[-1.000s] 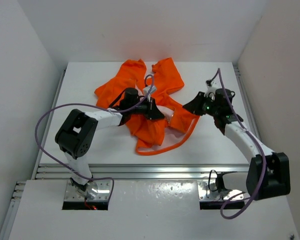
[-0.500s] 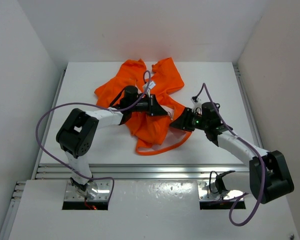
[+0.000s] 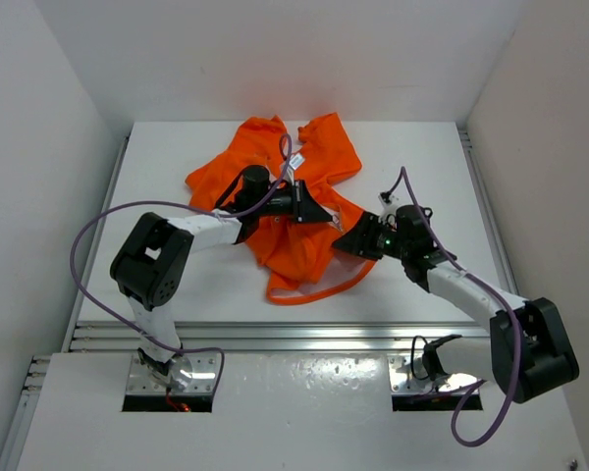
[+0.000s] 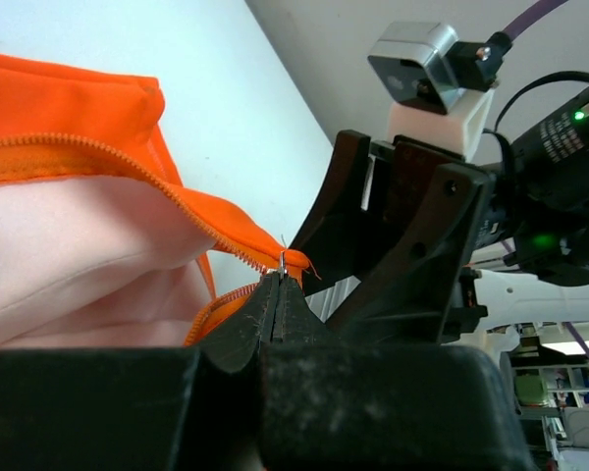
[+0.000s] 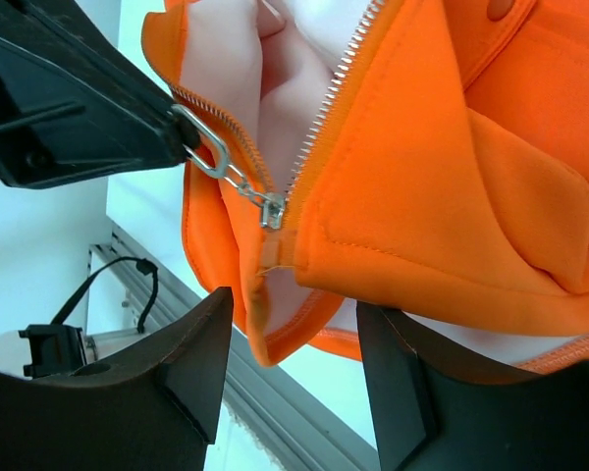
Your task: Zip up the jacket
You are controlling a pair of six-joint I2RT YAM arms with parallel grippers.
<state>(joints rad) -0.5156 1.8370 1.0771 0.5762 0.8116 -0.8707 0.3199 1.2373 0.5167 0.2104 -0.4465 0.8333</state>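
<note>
The bright orange jacket (image 3: 319, 147) lies crumpled at the middle of the table, its pale pink lining (image 4: 69, 245) showing. My left gripper (image 3: 321, 215) is shut on the metal zipper pull (image 5: 211, 152), whose slider (image 5: 273, 211) sits at the bottom end of the zipper teeth. In the left wrist view the pull's tip (image 4: 282, 262) sticks out above the pinched fingertips (image 4: 265, 304). My right gripper (image 5: 294, 363) is open just right of it, and the jacket's bottom hem corner (image 5: 275, 324) hangs between its fingers untouched.
The white table (image 3: 177, 157) is walled in on three sides. An aluminium rail (image 3: 275, 334) runs along its near edge. A thin orange strip of the jacket (image 3: 324, 291) loops out toward that rail. Purple cables arch over both arms.
The right arm has swung left and down to the jacket's bottom hem, and its jaws have opened. The left gripper, still pinching the pull, shifted slightly right.
</note>
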